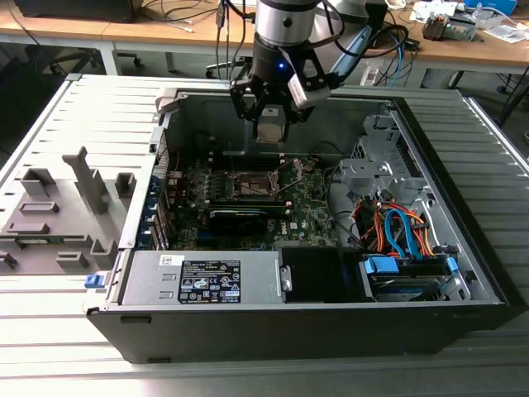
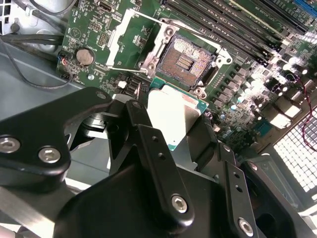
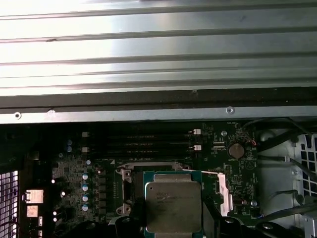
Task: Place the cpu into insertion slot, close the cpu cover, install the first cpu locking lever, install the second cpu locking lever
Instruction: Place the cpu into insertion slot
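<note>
Cpu [image 2: 173, 111] clamped by its edges between the black fingers [image 2: 148, 136] of the pincer [image 2: 172, 118], pale metal face showing in both wrist views. Held in the air over the green motherboard [image 1: 307, 207] inside the open computer case [image 1: 430, 124], near the insertion slot [image 2: 187, 62] but not touching it. Slot uncovered, dark pin field bare. Cpu cover [image 2: 130, 35] swung open, lying just beside the slot.

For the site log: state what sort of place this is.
Probably a robotics lab or workshop: an open computer case lies on a ribbed metal table, wooden desks strewn with cables stand behind it, and the pincer holds the cpu over the motherboard.
</note>
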Available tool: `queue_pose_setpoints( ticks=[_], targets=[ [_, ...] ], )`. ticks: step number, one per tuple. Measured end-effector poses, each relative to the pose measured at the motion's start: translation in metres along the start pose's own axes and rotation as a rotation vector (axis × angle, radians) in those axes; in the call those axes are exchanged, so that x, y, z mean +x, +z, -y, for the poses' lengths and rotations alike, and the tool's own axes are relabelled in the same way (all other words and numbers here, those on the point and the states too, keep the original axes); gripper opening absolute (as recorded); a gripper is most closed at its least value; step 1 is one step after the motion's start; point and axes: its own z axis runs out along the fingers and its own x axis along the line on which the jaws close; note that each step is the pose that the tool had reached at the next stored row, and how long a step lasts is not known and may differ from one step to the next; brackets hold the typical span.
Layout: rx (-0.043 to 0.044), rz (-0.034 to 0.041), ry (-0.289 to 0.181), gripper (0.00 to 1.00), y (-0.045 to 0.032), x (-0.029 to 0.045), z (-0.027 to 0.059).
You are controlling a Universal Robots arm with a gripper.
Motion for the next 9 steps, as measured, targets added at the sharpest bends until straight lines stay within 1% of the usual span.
queue_pose_setpoints(
  ticks=[7, 8, 9],
  targets=[
    [0.0, 0.0, 0.0, 0.55, 0.002, 0.0008, 0.0005],
    [0.0, 0.0, 0.0, 0.55, 0.0037, 0.0027, 0.001],
    [0.0008, 0.0, 0.0, 0.55, 0.0071, 0.0066, 0.0045]
  ],
)
